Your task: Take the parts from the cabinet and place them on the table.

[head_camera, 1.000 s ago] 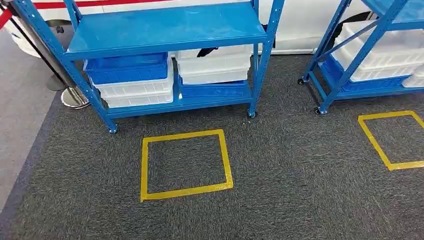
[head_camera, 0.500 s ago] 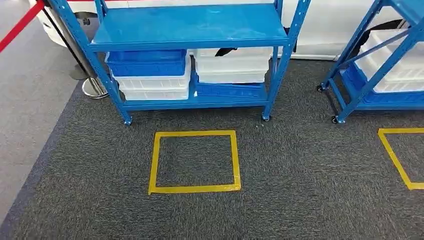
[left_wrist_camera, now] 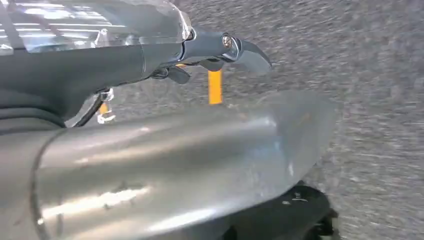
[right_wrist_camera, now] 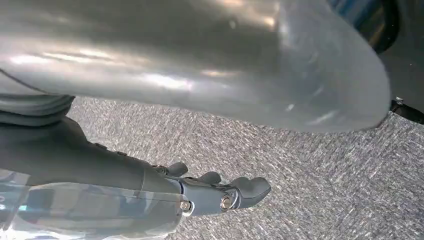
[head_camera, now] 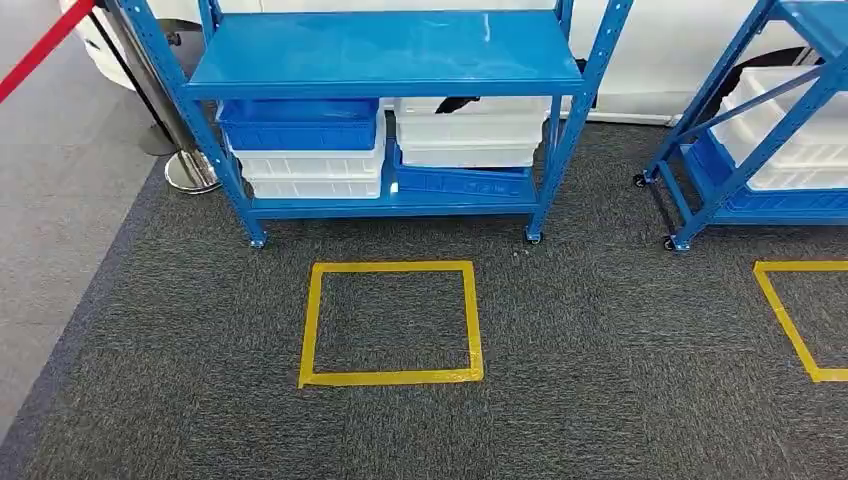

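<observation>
Here the blue rack (head_camera: 390,60) stands dead ahead at twelve o'clock in the head view, well apart from the robot, with a yellow tape square (head_camera: 390,322) on the dark carpet (head_camera: 600,380) between. Its lower shelf carries stacked bins: a blue bin (head_camera: 298,124) on white ones (head_camera: 312,172) at about eleven o'clock, and white bins (head_camera: 470,130) over a blue one at about twelve to one. The parts themselves cannot be made out from here; I judge they lie in those bins. The rack's long axis runs across the view, from nine to three. Both arms hang down beside the body. The left hand (left_wrist_camera: 220,52) shows over carpet and a strip of yellow tape, its fingers (left_wrist_camera: 247,52) lying out fairly straight with nothing in them. The right hand (right_wrist_camera: 220,192) likewise hangs over carpet, fingers (right_wrist_camera: 252,187) loosely extended and empty. Neither hand seems clearly nearer the shelf; the left looks the more natural match for the eleven o'clock stack, the right for the other. A second rack (head_camera: 760,110) stands at two o'clock, also loaded with bins. Reaching anything probably calls for stepping forward onto the square first.
</observation>
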`<action>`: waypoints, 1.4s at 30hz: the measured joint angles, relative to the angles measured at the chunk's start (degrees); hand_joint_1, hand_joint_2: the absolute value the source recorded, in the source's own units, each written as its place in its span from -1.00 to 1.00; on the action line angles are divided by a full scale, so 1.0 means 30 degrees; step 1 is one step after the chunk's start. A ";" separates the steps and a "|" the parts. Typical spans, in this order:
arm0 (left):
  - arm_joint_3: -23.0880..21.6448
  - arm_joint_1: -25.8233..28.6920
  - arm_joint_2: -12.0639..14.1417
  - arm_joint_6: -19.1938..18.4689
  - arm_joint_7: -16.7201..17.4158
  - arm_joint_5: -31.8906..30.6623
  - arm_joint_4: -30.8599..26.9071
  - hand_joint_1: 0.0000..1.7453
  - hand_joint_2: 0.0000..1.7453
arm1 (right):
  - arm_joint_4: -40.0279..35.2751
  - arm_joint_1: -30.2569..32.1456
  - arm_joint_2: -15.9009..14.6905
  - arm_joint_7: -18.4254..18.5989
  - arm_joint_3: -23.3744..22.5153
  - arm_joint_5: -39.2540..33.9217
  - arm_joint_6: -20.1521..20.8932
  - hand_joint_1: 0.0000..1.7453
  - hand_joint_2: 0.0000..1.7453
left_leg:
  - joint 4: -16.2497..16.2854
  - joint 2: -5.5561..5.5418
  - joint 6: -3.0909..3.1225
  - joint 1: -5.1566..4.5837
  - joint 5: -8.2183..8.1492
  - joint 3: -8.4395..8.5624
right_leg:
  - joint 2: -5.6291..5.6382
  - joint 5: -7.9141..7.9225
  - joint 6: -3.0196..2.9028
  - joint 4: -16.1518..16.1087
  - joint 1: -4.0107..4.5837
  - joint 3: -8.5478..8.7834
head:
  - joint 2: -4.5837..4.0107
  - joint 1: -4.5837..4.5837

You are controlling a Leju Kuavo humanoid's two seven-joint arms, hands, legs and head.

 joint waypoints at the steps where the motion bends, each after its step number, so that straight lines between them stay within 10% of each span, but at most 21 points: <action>1: 0.0088 0.0004 0.0000 -0.0117 0.0116 0.0124 0.0000 -1.00 -1.00 | 0.0000 0.0000 0.0000 0.0000 0.0000 0.0000 0.0007 -1.00 -1.00 | 0.0001 0.0001 0.0008 0.0000 0.0005 0.0000 | 0.0000 0.0001 0.0002 0.0000 0.0001 -0.0001 | -0.0001 -0.0001; 42: 0.1267 -0.0053 -0.0015 -0.0889 0.0574 0.0983 0.0000 -1.00 -1.00 | 0.0000 0.0026 -0.0022 0.0160 -0.0015 0.0138 0.0073 -1.00 -1.00 | -0.0008 0.0001 0.0002 0.0035 0.0015 0.0003 | 0.0000 -0.0006 0.0005 0.0021 0.0042 -0.0013 | -0.0001 -0.0001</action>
